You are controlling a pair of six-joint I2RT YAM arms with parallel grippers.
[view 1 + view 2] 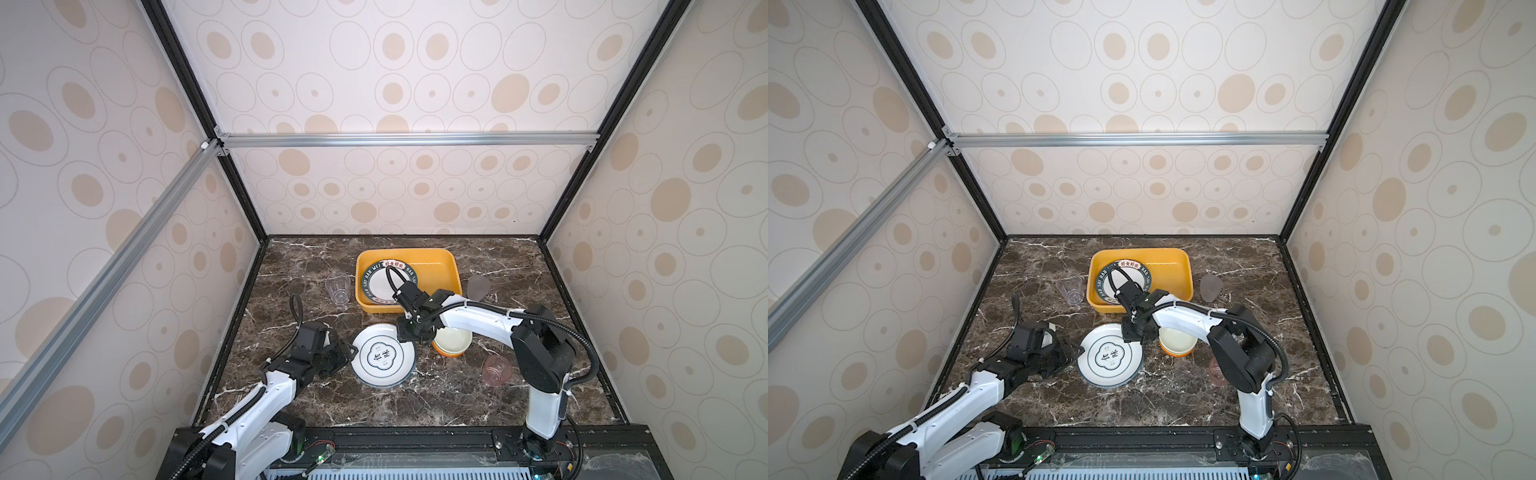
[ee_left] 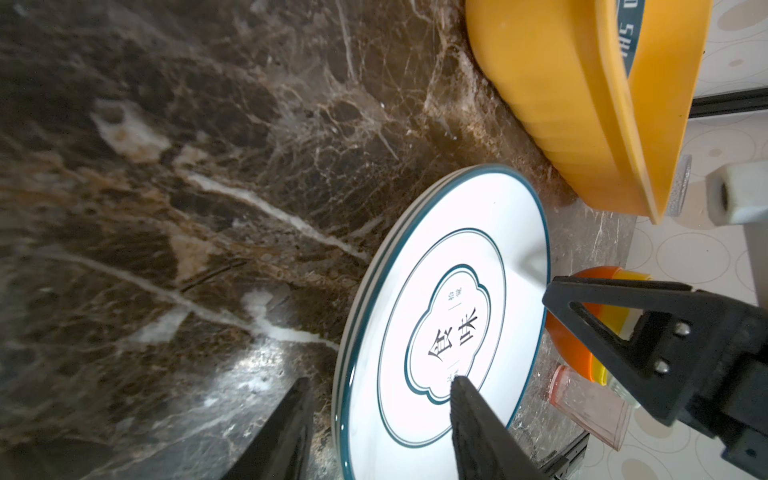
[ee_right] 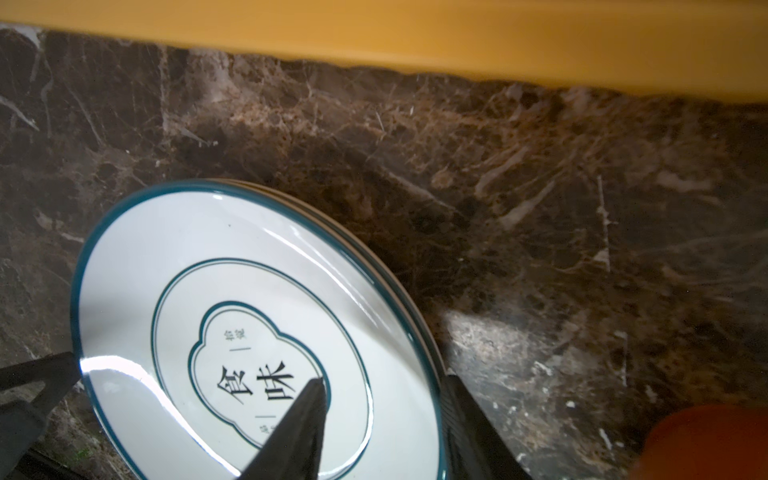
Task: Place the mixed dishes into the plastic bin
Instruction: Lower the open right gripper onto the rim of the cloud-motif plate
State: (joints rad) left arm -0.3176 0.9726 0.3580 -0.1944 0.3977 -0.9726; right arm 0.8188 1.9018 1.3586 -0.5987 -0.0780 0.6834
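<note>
A stack of white plates (image 1: pixel 382 355) (image 1: pixel 1109 355) with Chinese characters lies on the marble in front of the yellow-orange plastic bin (image 1: pixel 415 253) (image 1: pixel 1142 251). My left gripper (image 1: pixel 351 353) (image 2: pixel 379 380) is open astride the stack's left rim, one finger over the top plate (image 2: pixel 457 257) and one outside it. My right gripper (image 1: pixel 409 336) (image 3: pixel 383 378) is open astride the far right rim of that plate (image 3: pixel 216 257). A dark-banded plate (image 1: pixel 380 278) lies inside the bin. Stacked orange bowls (image 1: pixel 455 340) (image 2: pixel 590 282) sit just right of the plates.
A pink cup (image 1: pixel 496 370) (image 2: pixel 590 407) stands at the front right near the right arm's base. A grey cup (image 1: pixel 478 286) lies right of the bin and a clear cup (image 1: pixel 337 289) lies left of it. Patterned walls close off three sides.
</note>
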